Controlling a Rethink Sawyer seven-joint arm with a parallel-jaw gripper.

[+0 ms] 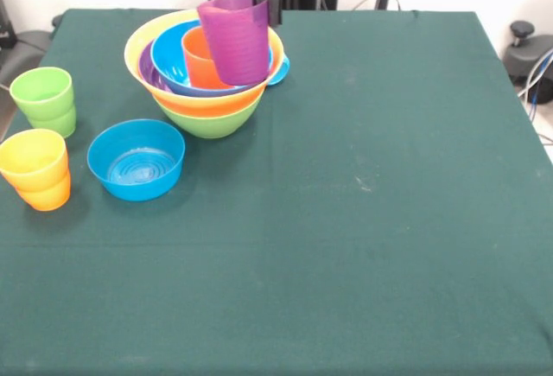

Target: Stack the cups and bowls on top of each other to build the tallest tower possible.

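The hand (262, 0) shows only as dark tips at the far edge, on the rim of the purple cup (235, 39); it grips the cup. On the green surface (363, 220), nearest at the left, a yellow cup (33, 160) sits nested in an orange cup (47, 194). Just beside them stands the smaller blue bowl (136, 160), alone and upright. A little farther, at the left edge, are two green cups (43, 99), one inside the other. Beyond these is the tower (207, 73): a lime green bowl (212, 121) as base, then an orange layer, the yellow bowl (143, 47), a purple bowl (149, 72), a big blue bowl (168, 60), and inside an orange cup with the tilted purple cup held by the hand above it
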